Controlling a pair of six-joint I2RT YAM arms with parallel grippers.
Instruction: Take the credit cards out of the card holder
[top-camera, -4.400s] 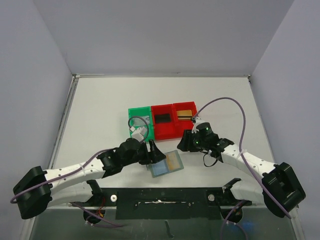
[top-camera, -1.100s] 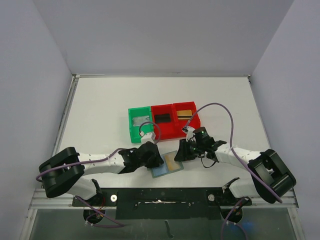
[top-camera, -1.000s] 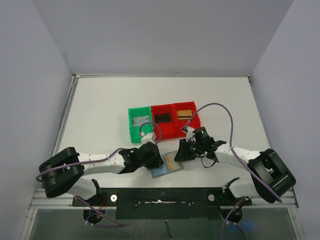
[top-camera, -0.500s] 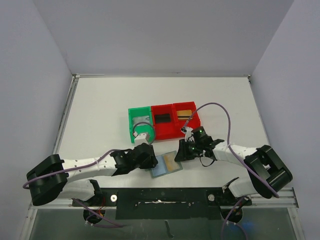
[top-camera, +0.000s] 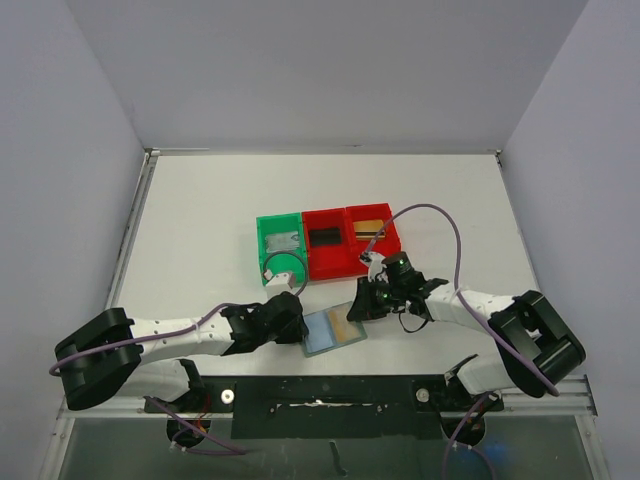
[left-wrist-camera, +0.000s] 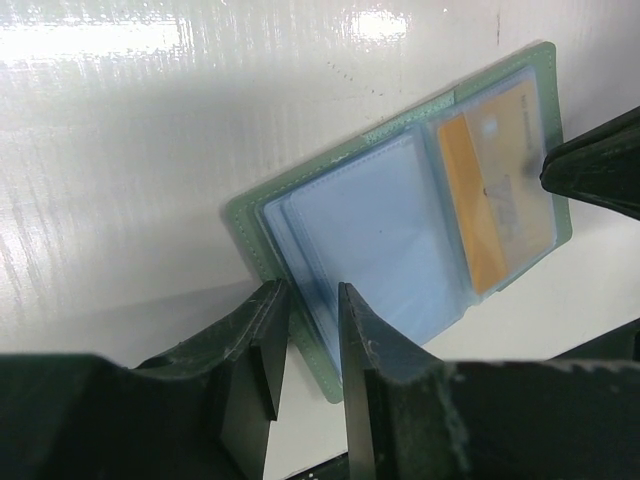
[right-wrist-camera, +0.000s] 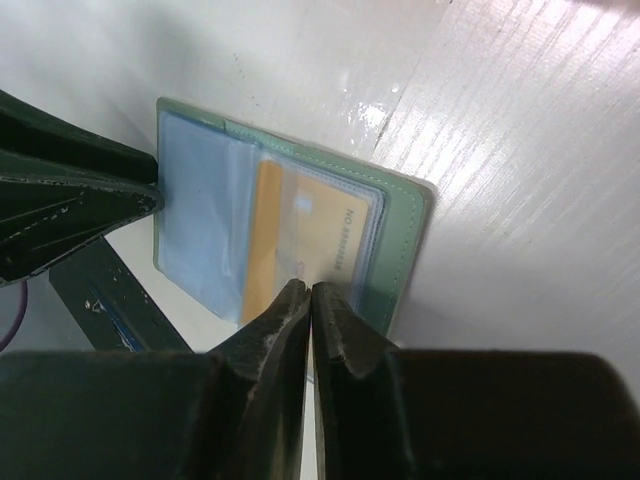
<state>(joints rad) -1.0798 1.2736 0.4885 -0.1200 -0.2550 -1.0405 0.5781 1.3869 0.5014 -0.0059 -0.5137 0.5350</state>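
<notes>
The card holder (top-camera: 322, 334) lies open near the table's front edge, green-edged with clear blue sleeves (left-wrist-camera: 380, 210). A gold credit card (right-wrist-camera: 300, 235) sits in its right-hand sleeve (left-wrist-camera: 495, 190). My left gripper (left-wrist-camera: 310, 300) is shut on the card holder's left edge, which runs between its two fingers (top-camera: 300, 325). My right gripper (right-wrist-camera: 311, 288) comes in from the right (top-camera: 362, 306). Its jaws are pressed together at the near edge of the gold credit card. The right gripper's dark fingertip (left-wrist-camera: 600, 170) shows in the left wrist view.
Behind the holder stands a row of bins. A green bin (top-camera: 262, 250) holds a grey card (top-camera: 285, 240). The middle red bin (top-camera: 330, 268) holds a black card (top-camera: 325, 237), and the right red bin (top-camera: 392, 238) holds a gold one (top-camera: 370, 226). A black rail runs along the front edge.
The right jaws have drawn together on the gold card. The left gripper pulled back to the left and closed on the holder's left edge.
</notes>
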